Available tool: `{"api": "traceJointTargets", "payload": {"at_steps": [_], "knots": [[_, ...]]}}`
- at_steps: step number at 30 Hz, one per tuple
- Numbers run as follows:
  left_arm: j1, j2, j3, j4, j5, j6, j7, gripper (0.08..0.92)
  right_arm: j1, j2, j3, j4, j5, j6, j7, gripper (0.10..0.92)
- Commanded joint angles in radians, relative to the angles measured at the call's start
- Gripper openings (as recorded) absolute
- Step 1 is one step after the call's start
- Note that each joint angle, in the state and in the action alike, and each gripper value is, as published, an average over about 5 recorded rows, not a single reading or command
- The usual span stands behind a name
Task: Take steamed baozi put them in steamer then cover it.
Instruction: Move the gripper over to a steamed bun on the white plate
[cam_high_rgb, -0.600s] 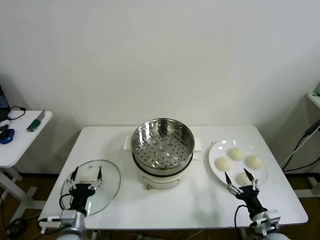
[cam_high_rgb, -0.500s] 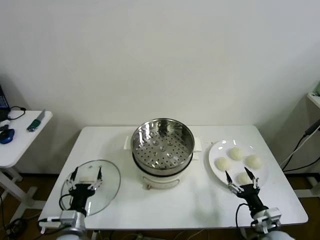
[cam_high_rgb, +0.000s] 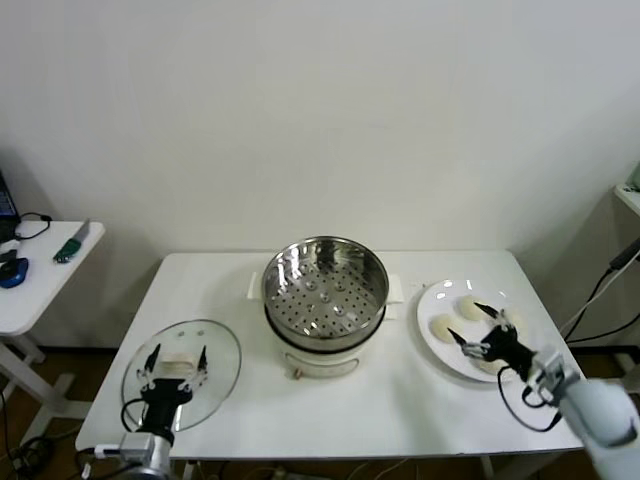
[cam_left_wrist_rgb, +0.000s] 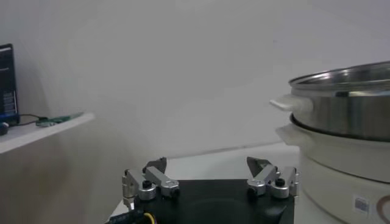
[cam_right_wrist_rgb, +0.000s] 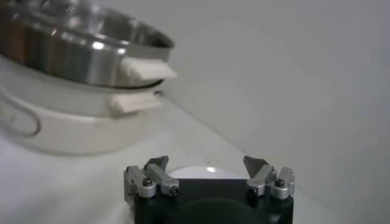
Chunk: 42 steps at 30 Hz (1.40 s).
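Observation:
The steamer (cam_high_rgb: 325, 295) stands empty and uncovered in the middle of the table, its steel wall also showing in the left wrist view (cam_left_wrist_rgb: 347, 109) and in the right wrist view (cam_right_wrist_rgb: 73, 52). Steamed baozi (cam_high_rgb: 443, 327) lie on a white plate (cam_high_rgb: 430, 299) at the right. My right gripper (cam_high_rgb: 464, 321) hangs open high above the table, holding nothing (cam_right_wrist_rgb: 206, 163). The cover (cam_high_rgb: 215, 365) lies flat at the front left. My left gripper (cam_high_rgb: 177, 355) stands open above the cover's handle, with nothing between its fingers (cam_left_wrist_rgb: 207, 165).
A white side table (cam_high_rgb: 45, 265) with small tools stands off to the left. Cables (cam_high_rgb: 600, 300) hang at the far right. The wall rises close behind the table.
My right arm has swung from the table's front edge up and over the plate, now pointing left. The left gripper has drawn back slightly toward the front edge.

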Motion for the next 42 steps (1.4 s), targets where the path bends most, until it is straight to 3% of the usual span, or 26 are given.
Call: {"api": "traceJointTargets", "payload": {"at_steps": [1,8,15,24,42], "knots": [[0.015,0.000,0.006,-0.004,-0.064,0.009,0.002,0.823,0.579,-0.308,-0.495,-0.259,-0.088,-0.061,-0.376,0.823],[0.003,-0.002,0.002,0.004,-0.067,0.013,-0.008,0.823,1.100,-0.256,-1.036,-0.464,-0.199,0.012,-0.522,0.823],[-0.006,0.002,-0.004,0.007,-0.067,0.023,-0.011,0.823,1.296,-0.091,-1.275,-0.700,-0.300,0.110,-0.558,0.823],[-0.021,0.012,-0.012,0.011,-0.069,0.035,-0.014,0.823,1.319,0.105,-1.300,-0.973,-0.377,0.186,-0.555,0.823],[-0.032,0.025,-0.011,0.031,-0.106,0.047,-0.015,0.823,1.244,0.312,-1.215,-1.191,-0.455,0.240,-0.533,0.823]]}}
